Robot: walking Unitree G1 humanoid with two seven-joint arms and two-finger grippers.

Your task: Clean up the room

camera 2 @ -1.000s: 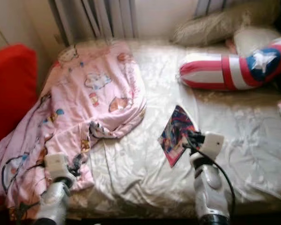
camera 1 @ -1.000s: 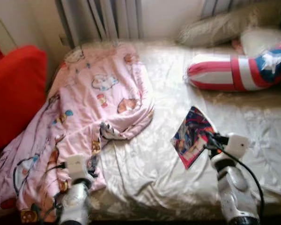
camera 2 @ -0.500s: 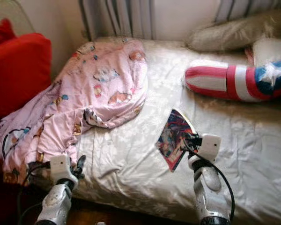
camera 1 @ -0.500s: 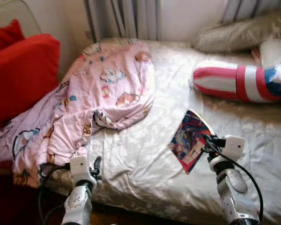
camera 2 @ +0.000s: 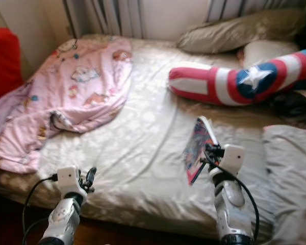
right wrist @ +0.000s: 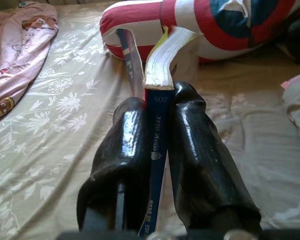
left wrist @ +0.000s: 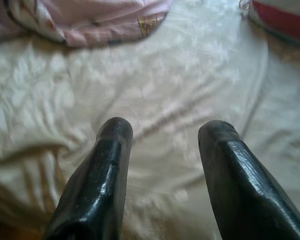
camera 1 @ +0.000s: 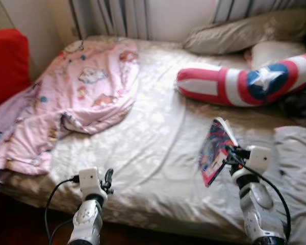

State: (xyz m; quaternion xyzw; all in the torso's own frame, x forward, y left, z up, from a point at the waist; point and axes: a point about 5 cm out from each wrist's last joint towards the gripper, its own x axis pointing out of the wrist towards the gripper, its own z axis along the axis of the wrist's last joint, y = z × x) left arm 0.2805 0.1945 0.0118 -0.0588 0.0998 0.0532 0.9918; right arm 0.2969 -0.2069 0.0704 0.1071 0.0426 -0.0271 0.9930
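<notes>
A colourful paperback book (camera 1: 214,149) hangs above the cream bedsheet (camera 1: 153,132), held by its blue spine (right wrist: 156,150) in my right gripper (camera 1: 225,155), which is shut on it; the book's pages (right wrist: 165,57) fan open beyond the fingers (right wrist: 195,150). My left gripper (camera 1: 108,179) hovers open over the bed's front edge, nothing between its fingers (left wrist: 107,165). A crumpled pink cartoon-print blanket (camera 1: 66,102) lies over the bed's left side.
A red, white and blue star-pattern bolster (camera 1: 239,84) lies across the back right, with beige pillows (camera 1: 239,35) behind it. A grey cover (camera 1: 296,168) sits at the right edge. A red cushion (camera 1: 7,61) stands left of the bed. Curtains (camera 1: 112,18) hang behind.
The camera has swung to the right, so the bed and blanket sit further left. My right gripper still holds the book, now more edge-on. The left gripper stays open.
</notes>
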